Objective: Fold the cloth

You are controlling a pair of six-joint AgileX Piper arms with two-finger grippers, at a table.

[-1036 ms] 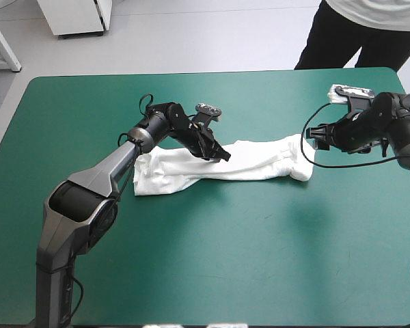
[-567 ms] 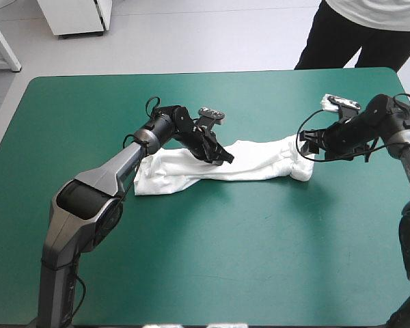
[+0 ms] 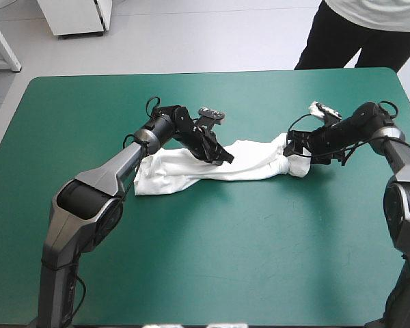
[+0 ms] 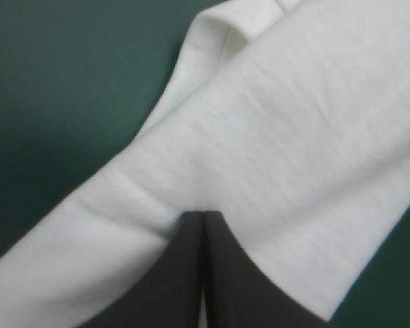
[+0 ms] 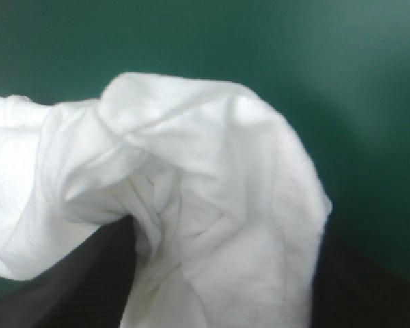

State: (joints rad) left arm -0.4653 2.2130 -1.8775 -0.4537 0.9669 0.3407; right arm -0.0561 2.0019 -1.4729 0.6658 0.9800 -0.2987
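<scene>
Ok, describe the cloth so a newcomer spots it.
On the teal-green table, just beyond its middle, lies the T-shirt, bunched into a long band. It is the only white thing there, the left tool at its middle, the right tool at one end.

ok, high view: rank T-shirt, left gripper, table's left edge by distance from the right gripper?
1. T-shirt: its right end lies between the fingers of the right gripper.
2. left gripper: at the shirt's middle.
3. table's left edge: farthest, beyond the left arm.
</scene>
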